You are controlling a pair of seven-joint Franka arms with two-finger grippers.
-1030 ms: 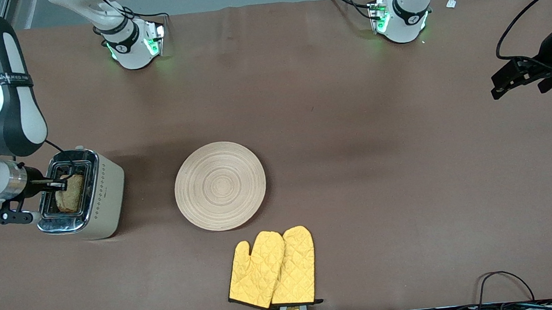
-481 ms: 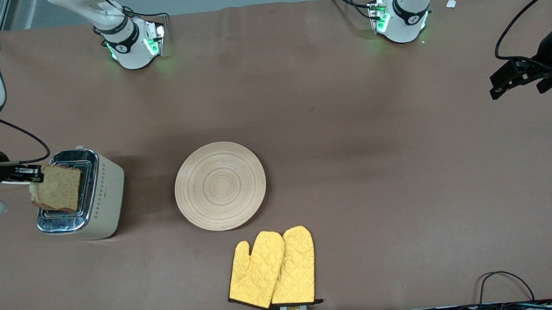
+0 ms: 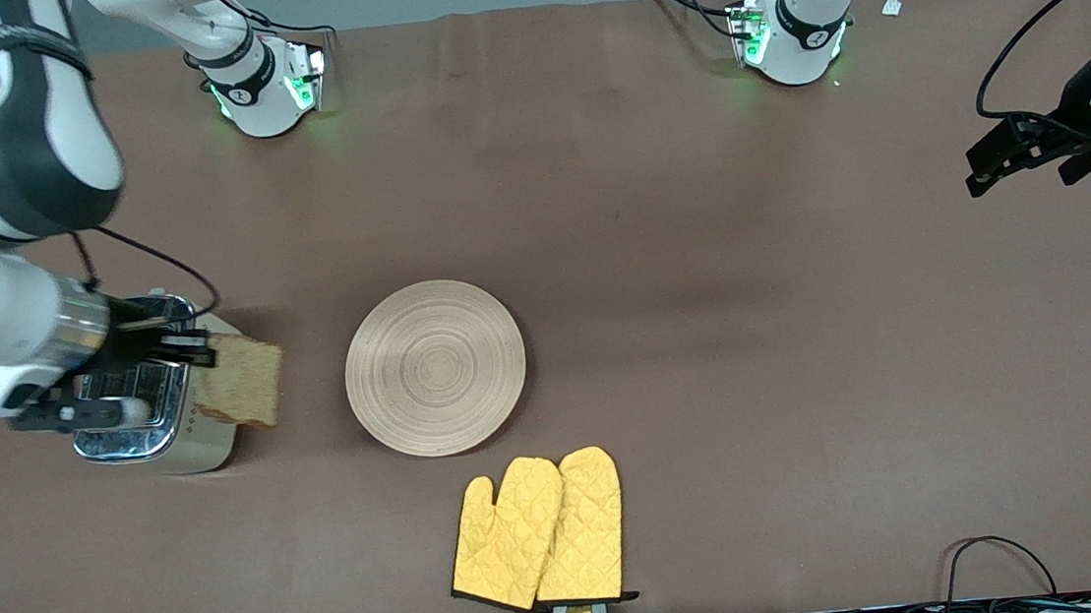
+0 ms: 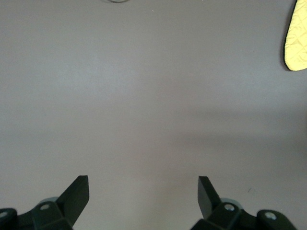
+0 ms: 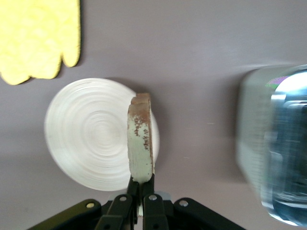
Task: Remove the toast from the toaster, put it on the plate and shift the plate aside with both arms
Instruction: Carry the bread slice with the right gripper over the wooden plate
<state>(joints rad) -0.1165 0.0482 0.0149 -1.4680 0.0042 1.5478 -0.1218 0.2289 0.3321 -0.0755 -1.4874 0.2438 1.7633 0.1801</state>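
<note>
The toast (image 3: 241,380), a brown speckled slice with a darker crust, hangs in the air beside the toaster (image 3: 162,439), on the plate's side of it. My right gripper (image 3: 199,350) is shut on the slice's edge; the right wrist view shows the toast (image 5: 140,143) edge-on between the jaws of the right gripper (image 5: 142,186). The round light-wood plate (image 3: 435,366) lies flat mid-table, seen also as the plate (image 5: 91,134) in the right wrist view. My left gripper (image 3: 988,171) waits open above the left arm's end of the table, the left gripper (image 4: 143,189) holding nothing.
Two yellow quilted oven mitts (image 3: 537,530) lie nearer the front camera than the plate; the mitts (image 5: 38,38) show in the right wrist view and one mitt's tip (image 4: 297,43) in the left wrist view. Cables (image 3: 992,554) trail along the table's front edge.
My right gripper lifted the toast out of the toaster's slot and carried it over the toaster toward the plate. The left arm has barely moved.
</note>
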